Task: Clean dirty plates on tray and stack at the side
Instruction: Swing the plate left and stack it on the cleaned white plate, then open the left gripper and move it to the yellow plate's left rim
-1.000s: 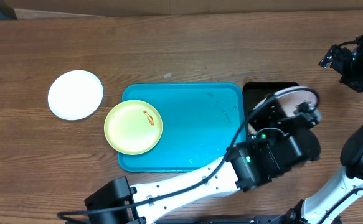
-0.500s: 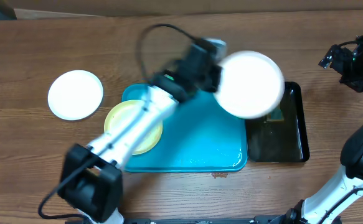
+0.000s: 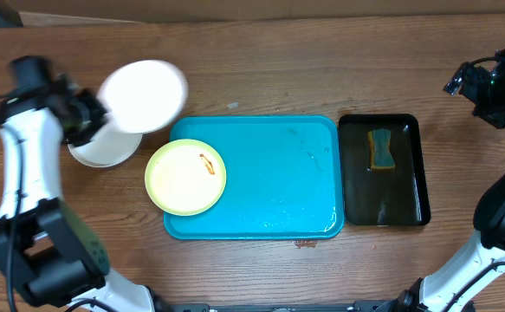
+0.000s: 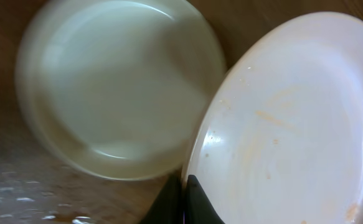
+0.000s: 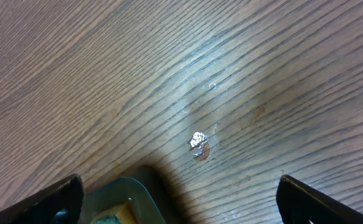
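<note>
The left fingers (image 4: pixel 197 202) are pressed together, clamped on the rim of the held plate (image 3: pixel 144 94). The plate spreads out ahead of their tips, above the counter (image 3: pixel 261 61). Just under the fingers lies the lower plate (image 3: pixel 99 154). From overhead the two plates overlap, and whether they touch cannot be told. Past the held plate's far edge, open wood runs along the back rim of the tray (image 3: pixel 269 208). The yellow plate (image 3: pixel 185 177) sits on the tray end nearest these fingers, its edge hanging over that rim toward the lower plate. The tray floor beyond it is bare blue with a wet sheen.

The left arm (image 3: pixel 14 165) stands along the counter's edge and bends at the top, so the wrist points across toward the tray.

The right fingers (image 5: pixel 53 199) stand wide apart, holding nothing, over bare wood and well apart from every plate. Close to one fingertip shows a corner of the black tray (image 3: pixel 404 204), which holds a sponge (image 3: pixel 379 149).

The held plate is round, smooth and glossy white with faint orange smears. The lower plate is white and shallow with a raised rim. The yellow plate is pale yellow-green with one orange streak. The tray is turquoise plastic with rounded corners and a raised rim. The counter is dark, streaky wood grain.
</note>
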